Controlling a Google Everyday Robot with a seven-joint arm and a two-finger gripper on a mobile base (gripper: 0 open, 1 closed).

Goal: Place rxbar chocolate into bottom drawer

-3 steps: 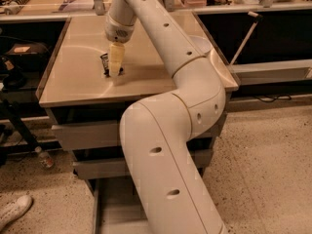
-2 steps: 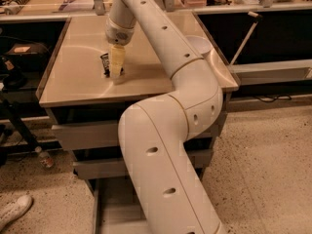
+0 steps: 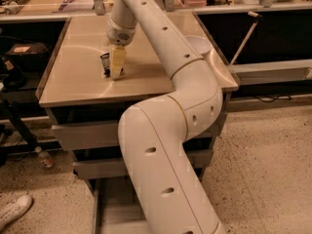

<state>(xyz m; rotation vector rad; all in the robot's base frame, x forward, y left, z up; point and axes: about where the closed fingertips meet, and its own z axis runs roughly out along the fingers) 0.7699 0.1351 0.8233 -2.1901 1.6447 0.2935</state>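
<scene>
On cabinet top (image 3: 73, 79): tool (image 3: 115, 73) beside rxbar chocolate (image 3: 104, 61), seemingly touching.

The gripper (image 3: 115, 72) stands low on the cabinet top (image 3: 68, 84), with the snack bar (image 3: 104, 62) close at its 9 o'clock side. From 7 to 10 o'clock of the gripper the top lies open out to its edges. From 12 to 4 o'clock the arm (image 3: 161, 38) slants across the top, and a white bowl (image 3: 199, 44) sits behind it near the right edge. Below, the bottom drawer (image 3: 108, 206) stands pulled out. The arm's thick lower part covers its right side, so only a strip of floor at the left shows free.
</scene>
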